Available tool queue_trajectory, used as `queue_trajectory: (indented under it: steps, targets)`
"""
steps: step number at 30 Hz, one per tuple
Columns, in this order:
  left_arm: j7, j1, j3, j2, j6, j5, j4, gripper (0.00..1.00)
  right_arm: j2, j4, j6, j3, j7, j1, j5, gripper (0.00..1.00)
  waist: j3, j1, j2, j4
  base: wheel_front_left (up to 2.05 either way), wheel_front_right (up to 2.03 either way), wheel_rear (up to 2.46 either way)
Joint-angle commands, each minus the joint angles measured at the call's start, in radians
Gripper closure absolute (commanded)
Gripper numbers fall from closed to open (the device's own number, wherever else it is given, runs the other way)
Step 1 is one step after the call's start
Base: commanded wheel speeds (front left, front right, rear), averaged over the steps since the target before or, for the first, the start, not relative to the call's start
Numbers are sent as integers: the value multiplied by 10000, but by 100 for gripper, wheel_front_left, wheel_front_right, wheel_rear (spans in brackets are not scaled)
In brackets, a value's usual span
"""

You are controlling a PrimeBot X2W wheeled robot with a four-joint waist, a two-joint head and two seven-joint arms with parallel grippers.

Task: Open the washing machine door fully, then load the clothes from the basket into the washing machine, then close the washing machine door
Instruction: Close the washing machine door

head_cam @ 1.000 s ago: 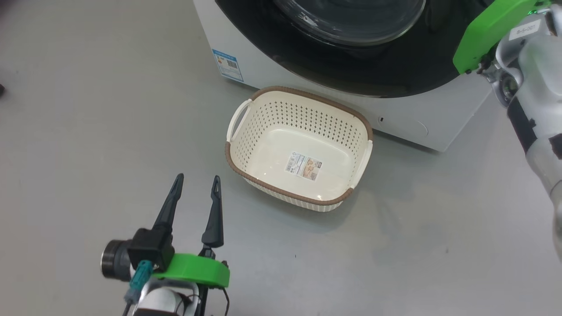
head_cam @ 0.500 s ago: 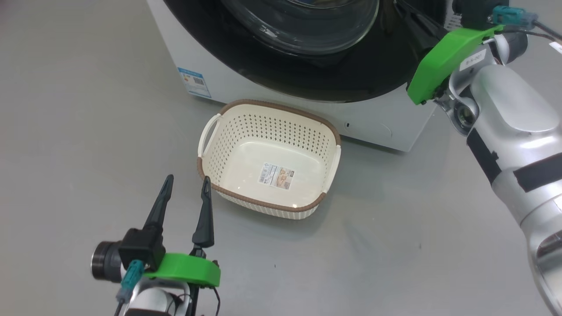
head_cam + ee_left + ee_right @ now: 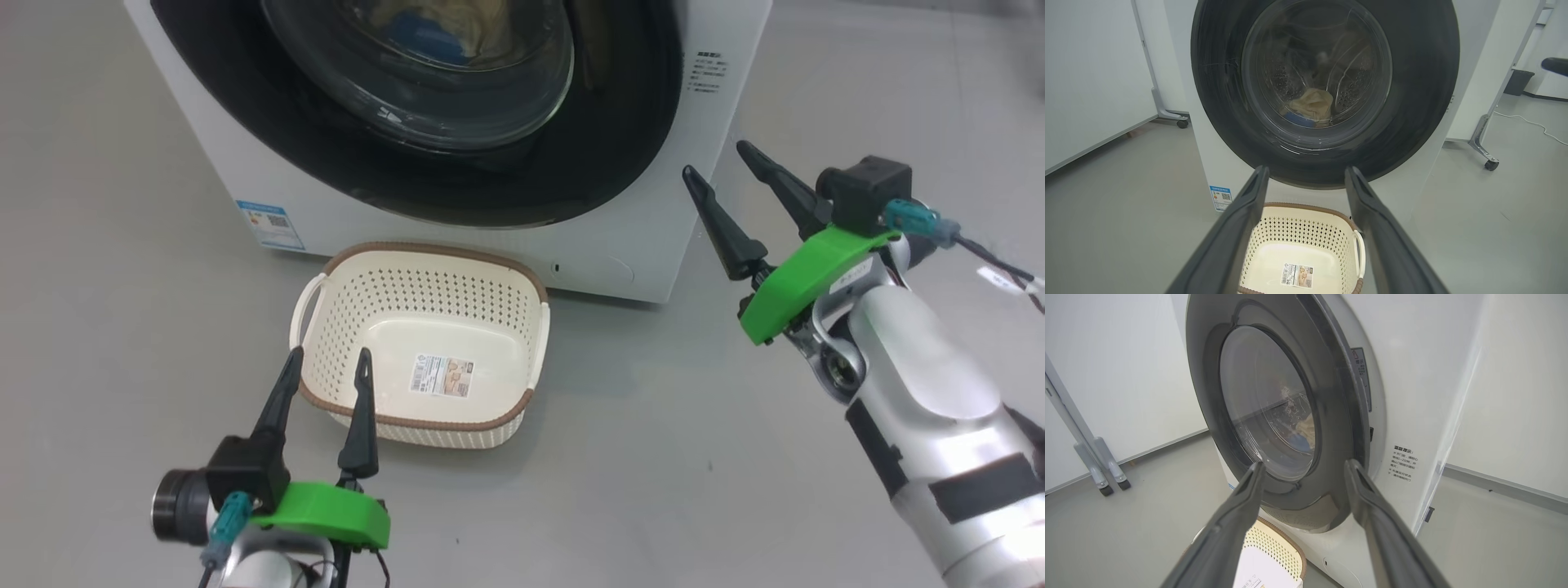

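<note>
The washing machine stands at the top of the head view. Its round black washing machine door lies against its front. Through the glass I see the clothes, cream and blue, lying in the drum. The basket sits on the floor just below the door, holding nothing but its label sticker. My left gripper is open at the basket's near left rim. My right gripper is open to the right of the machine's corner, holding nothing. The right wrist view looks along the open fingers at the door.
Grey floor surrounds the machine and basket. White partition panels on wheeled feet stand on both sides behind the machine, one foot at its left. A cable lies on the floor at the right.
The head camera has swung, shifting the whole picture. My right arm has drawn back from the door's right edge, and its fingers now stand apart in view. The left arm keeps its pose.
</note>
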Motion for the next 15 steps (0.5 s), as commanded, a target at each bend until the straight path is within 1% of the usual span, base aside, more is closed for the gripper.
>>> queue_trajectory:
  steps: [1, 5, 15]
  targets:
    - [5, -114, 430, 226, -2, -105, -239, 0, 147, -474, 0, -141, -94, 132, -174, 0, -178, 1, 0, -276, 0, 0, 0]
    - [5, -54, 479, 299, -19, -202, -149, 0, 278, -1099, 0, -745, -94, 983, -481, 0, -328, 1, 0, -623, 0, 0, 0]
    - [-15, 122, 481, 420, -25, -334, 39, 0, 539, -2646, 0, -2841, -95, 3274, -1355, 0, -721, 1, 0, -1216, 0, 0, 0]
